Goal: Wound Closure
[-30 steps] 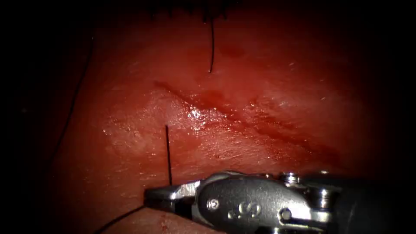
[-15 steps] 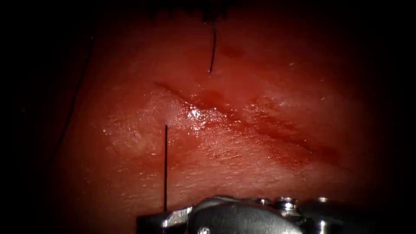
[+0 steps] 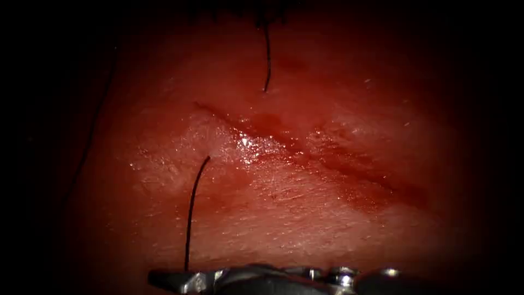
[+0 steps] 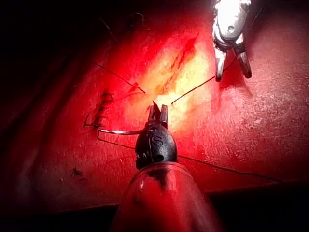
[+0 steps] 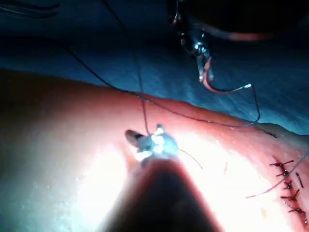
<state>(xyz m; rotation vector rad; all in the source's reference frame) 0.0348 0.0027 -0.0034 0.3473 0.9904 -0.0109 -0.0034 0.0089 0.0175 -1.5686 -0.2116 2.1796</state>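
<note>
Steel and curved, the needle (image 5: 227, 90) is not in the tissue (image 3: 327, 229). It hangs in the air, clear of the cut (image 3: 305, 155), held by the left tool (image 5: 206, 75). That tool's jaws are closed on it near one end, and the rest of the curve sweeps out sideways from them, so its long axis lies across the jaws rather than in line with them. From the free end of the needle the thread trails back down to the tissue.

The black thread (image 3: 190, 213) comes out of the tissue on the left side of the cut. From there it bends in a loose arc towards the right tool (image 3: 164, 278), which lies low at the near edge of the tissue, well away from the needle. In the left wrist view the right tool (image 4: 231, 70) has its two jaws spread apart. The thread runs up to them, but I would judge they are not gripping it, since the strand looks slack. A short thread end (image 3: 267, 54) enters the tissue on the right side of the cut.

So the needle belongs wholly to the left arm, and the right tool is the one nearer the thread's exit point. A row of finished stitches (image 5: 289, 186) sits further along the tissue.
</note>
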